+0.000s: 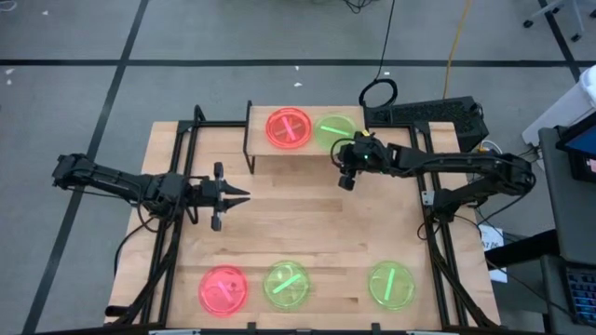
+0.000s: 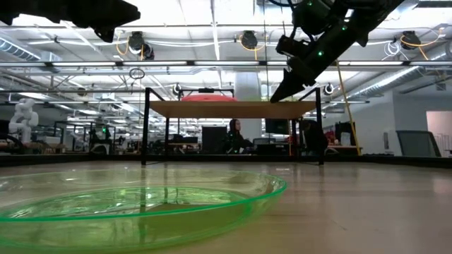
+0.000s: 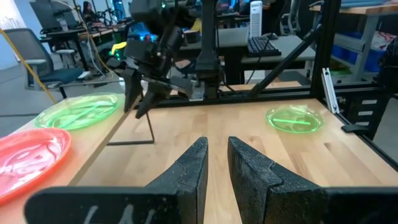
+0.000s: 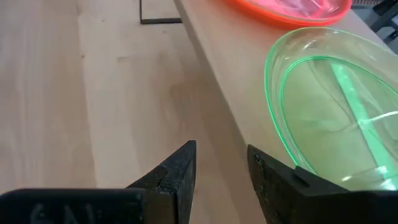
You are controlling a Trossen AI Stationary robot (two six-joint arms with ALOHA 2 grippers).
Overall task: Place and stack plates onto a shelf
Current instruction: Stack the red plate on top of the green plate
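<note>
With a pink plate (image 1: 288, 127) and a green plate (image 1: 333, 131) side by side on the shelf (image 1: 256, 149), the right gripper (image 1: 346, 177) hangs released and empty at the green one's five o'clock edge, so the set-down looks finished and fetching one of the three plates (image 1: 287, 285) along the table's six o'clock edge comes next, while the left gripper (image 1: 238, 195) waits near nine o'clock, fingers slightly parted.

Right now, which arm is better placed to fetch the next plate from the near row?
Left, probably. The left claw hangs empty over mid-table, nearer the pink plate. The right claw sits by the shelf, beside its green plate.
</note>
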